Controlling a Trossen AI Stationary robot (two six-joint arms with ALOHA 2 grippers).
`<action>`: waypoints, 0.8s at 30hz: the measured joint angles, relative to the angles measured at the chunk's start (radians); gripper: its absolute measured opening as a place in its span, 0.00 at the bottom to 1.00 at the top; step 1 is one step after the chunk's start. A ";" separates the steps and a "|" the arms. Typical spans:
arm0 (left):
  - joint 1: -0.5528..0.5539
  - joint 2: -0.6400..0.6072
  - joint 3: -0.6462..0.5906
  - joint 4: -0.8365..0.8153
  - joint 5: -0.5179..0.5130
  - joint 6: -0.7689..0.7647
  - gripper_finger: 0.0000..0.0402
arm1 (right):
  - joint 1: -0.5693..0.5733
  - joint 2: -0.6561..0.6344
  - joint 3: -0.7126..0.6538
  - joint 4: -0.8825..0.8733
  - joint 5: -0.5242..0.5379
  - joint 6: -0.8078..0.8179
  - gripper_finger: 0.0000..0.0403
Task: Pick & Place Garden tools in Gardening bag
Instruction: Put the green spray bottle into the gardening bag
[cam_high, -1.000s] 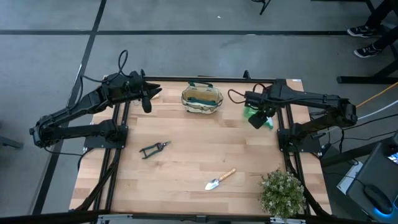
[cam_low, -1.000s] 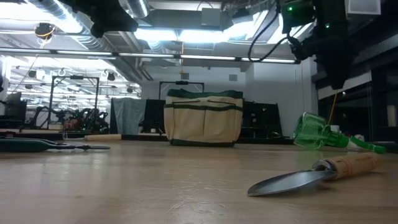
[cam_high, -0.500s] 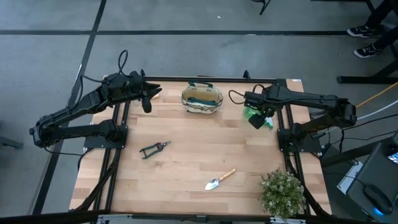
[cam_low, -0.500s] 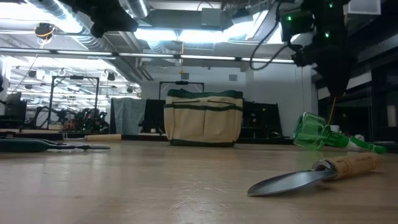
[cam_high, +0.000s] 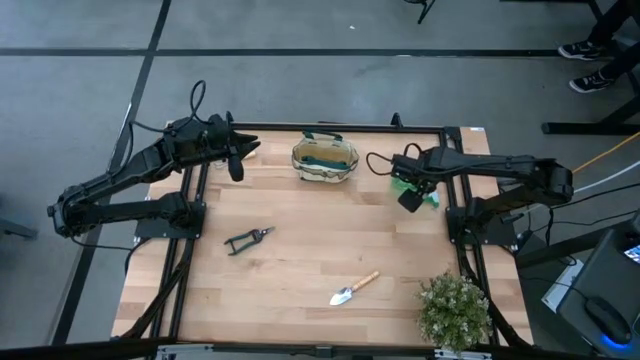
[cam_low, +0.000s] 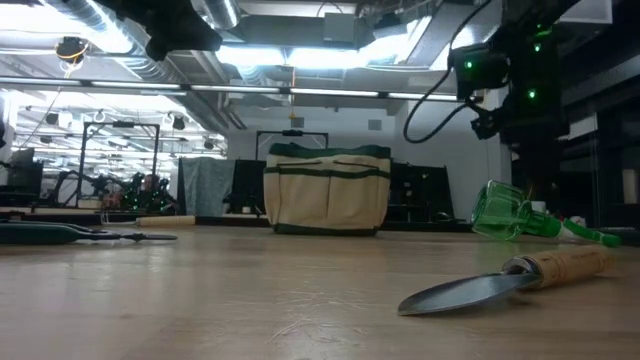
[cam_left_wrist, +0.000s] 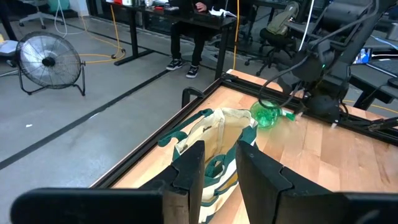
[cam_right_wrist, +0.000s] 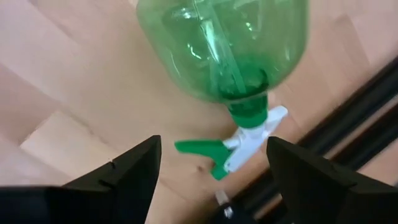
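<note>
Right end effector sat wide open right over the spray bottle, holding nothing; bottle lay on its side at the table's right edge, trigger head toward the frame rail; risk as I read it: round translucent body could roll or squirt out if the fingers closed off-centre, and the trigger could snag the rail on lift; left end effector was parked above the far-left corner, fingers at a narrow gap, and I couldn't tell from the views whether anything was in them; gardening bag stood upright at the far edge, mouth open, well apart from the bottle; narrow mouth meant a tilted bottle could catch the handles; shears and trowel lay loose mid-table; potted plant at near-right corner; no readable writing or brand anywhere.
</note>
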 joint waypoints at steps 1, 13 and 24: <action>0.000 0.000 0.000 0.000 0.000 0.000 0.21 | -0.003 0.000 -0.016 0.023 0.000 -0.008 0.73; 0.000 0.000 0.000 0.000 0.000 0.000 0.21 | -0.104 0.005 -0.072 0.144 0.013 -0.034 0.73; 0.000 0.000 0.000 0.000 0.000 0.000 0.21 | -0.127 0.005 -0.071 0.438 -0.009 -0.121 0.73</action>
